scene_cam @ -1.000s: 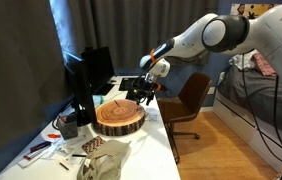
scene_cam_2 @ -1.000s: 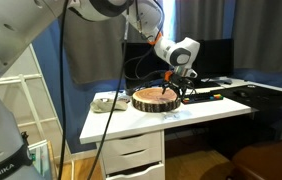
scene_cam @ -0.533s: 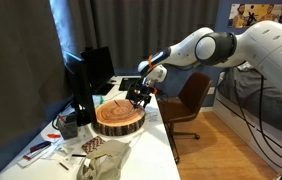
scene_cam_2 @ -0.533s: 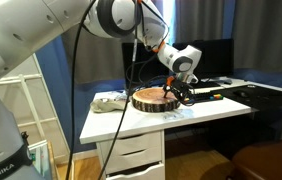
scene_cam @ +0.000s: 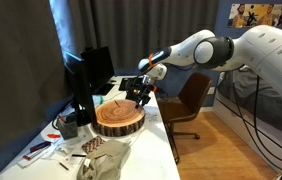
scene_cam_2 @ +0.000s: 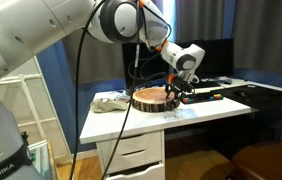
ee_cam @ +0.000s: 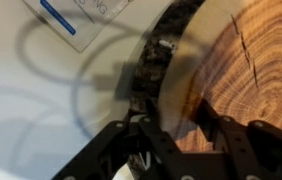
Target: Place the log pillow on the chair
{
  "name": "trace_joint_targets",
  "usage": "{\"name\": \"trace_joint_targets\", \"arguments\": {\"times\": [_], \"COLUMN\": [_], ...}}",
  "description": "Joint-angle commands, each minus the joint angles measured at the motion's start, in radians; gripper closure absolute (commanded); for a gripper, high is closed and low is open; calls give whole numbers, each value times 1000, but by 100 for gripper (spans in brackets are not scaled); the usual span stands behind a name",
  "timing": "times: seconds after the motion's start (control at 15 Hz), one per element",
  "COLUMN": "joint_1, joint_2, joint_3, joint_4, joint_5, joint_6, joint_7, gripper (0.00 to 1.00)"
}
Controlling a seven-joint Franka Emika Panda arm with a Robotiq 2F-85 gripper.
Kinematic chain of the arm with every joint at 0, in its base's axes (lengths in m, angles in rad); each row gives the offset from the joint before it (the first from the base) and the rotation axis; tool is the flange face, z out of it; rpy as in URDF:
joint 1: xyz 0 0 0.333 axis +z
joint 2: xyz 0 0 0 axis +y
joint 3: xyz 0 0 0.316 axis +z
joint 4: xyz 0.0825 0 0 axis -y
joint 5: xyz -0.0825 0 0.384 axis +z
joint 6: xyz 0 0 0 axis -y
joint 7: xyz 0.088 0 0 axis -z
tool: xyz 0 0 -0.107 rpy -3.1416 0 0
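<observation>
The log pillow, a round cushion printed like a sawn trunk, lies flat on the white desk in both exterior views. My gripper is down at its far rim, also seen at the pillow's right side. In the wrist view the gripper straddles the bark edge of the pillow, with one finger outside the rim, the other on the wood-grain face, and the jaws drawn in against it. The brown chair stands beside the desk, apart from the pillow; its top shows low in an exterior view.
A dark monitor stands behind the pillow. A crumpled cloth and small items lie at the desk's near end. Dark items lie past the gripper. A paper sheet and a thin cable lie beside the pillow.
The gripper came down a little onto the pillow's rim and its jaws narrowed from wide open around the edge. The pillow has not moved.
</observation>
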Motion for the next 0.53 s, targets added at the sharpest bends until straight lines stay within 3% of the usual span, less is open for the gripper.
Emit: {"name": "trace_joint_targets", "arguments": {"times": [0.0, 0.2, 0.47], "joint_1": [-16, -27, -55], "joint_2": [-4, -24, -87], "joint_3": [15, 25, 43], "joint_4": [25, 16, -26], "joint_5": [21, 32, 63], "joint_6": [-72, -118, -174], "joint_7": [27, 12, -6], "gripper": [86, 94, 93]}}
